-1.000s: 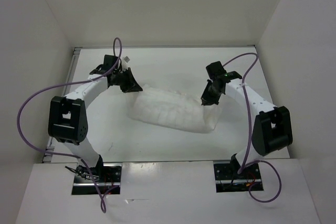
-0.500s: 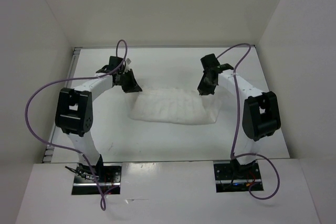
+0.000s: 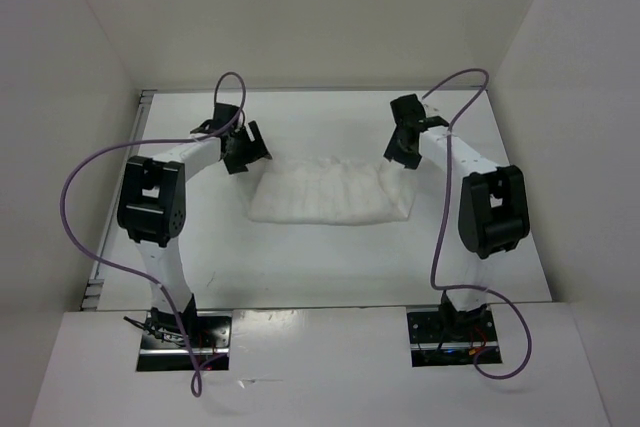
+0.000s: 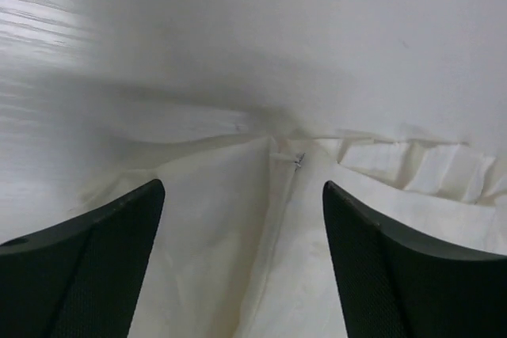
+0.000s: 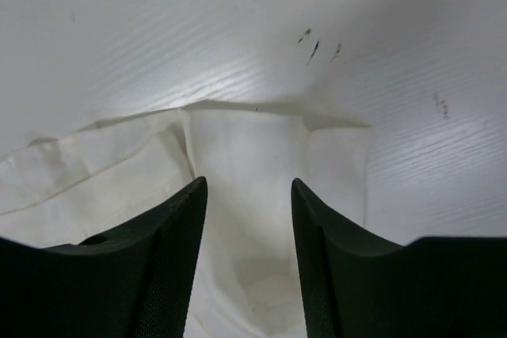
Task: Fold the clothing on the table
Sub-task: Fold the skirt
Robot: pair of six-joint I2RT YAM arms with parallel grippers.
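Observation:
The clothing [image 3: 325, 192] is a white pleated garment lying on the table [image 3: 330, 267] as a flat folded band. My left gripper [image 3: 248, 152] hovers at its far left corner with jaws wide open. In the left wrist view the left gripper [image 4: 242, 187] has only loose cloth [image 4: 230, 259] below it, with a seam and a small zip pull [image 4: 299, 160]. My right gripper [image 3: 398, 154] is at the band's far right corner. In the right wrist view the right gripper [image 5: 247, 184] is open over the garment's corner [image 5: 249, 148], gripping nothing.
White walls [image 3: 560, 77] close in the table on the left, back and right. The metal edge strip [image 3: 140, 147] runs along the left side. Purple cables [image 3: 90, 197] loop out from both arms. A few small dark marks [image 5: 317, 47] lie on the table beyond the right corner.
Both grippers carried the garment's edge towards the far side, then opened and let go. The cloth has settled flatter and narrower than before.

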